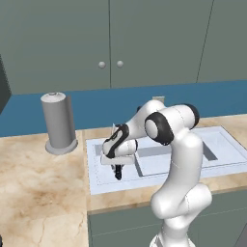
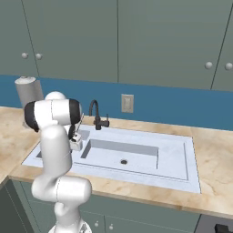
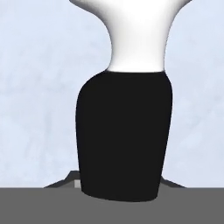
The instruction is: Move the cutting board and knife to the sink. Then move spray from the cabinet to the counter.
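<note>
Kitchen, rendered: grey-green upper cabinets (image 1: 111, 43) with round knobs, a blue wall strip below them, and a white outlet (image 2: 127, 103) on that strip.

Counter (image 1: 38, 193): beige marbled stone over grey-green fronts, logged by me on both sides of the basin.

Sink (image 2: 177, 159): pale grey-white, shallow, wide flat rim, set into the counter; dark faucet (image 2: 97, 114) stood at its back edge.

Paper-towel cylinder (image 1: 59, 123): grey, upright on the counter, just left of the sink.

Gripper (image 1: 118, 174): hung low over the left part of the sink, pointing down at the pale surface.

Knife (image 3: 124, 135): I saw its black handle between the fingertips, close to the camera, with the silver blade running away above it against the pale sink. The hand looked narrow around the handle; I could not tell whether the knife touched the basin.
</note>
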Available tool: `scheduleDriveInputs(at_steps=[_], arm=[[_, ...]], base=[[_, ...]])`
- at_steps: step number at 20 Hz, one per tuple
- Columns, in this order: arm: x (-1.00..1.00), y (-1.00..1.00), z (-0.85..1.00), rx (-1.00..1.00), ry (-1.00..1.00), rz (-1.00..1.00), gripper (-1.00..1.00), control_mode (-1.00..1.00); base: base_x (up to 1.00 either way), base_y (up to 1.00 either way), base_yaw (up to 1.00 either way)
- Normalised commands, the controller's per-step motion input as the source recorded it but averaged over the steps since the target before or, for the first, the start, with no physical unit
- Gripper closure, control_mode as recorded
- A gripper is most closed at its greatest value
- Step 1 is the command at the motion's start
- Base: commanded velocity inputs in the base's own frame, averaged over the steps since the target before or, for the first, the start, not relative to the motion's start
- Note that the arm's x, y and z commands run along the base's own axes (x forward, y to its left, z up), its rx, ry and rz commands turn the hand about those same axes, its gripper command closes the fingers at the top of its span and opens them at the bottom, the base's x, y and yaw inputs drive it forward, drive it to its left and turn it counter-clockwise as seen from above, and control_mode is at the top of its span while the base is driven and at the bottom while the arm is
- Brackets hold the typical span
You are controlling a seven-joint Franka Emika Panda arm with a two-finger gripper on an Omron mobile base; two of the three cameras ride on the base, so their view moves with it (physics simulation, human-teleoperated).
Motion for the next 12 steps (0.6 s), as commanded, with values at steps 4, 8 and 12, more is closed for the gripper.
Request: scheduleDriveInputs(at_steps=[4,8,12], arm=[[0.36,0.1,-0.22,0.0,0.0,0.0,1.0,-1.0],[0.39,0.12,-0.28,0.0,0.0,0.0,1.0,-1.0],[0.38,0.13,-0.27,0.0,0.0,0.0,1.0,-1.0]], base=[[0.0,0.0,0.0],[0.0,0.0,0.0],[0.0,0.0,0.0]])
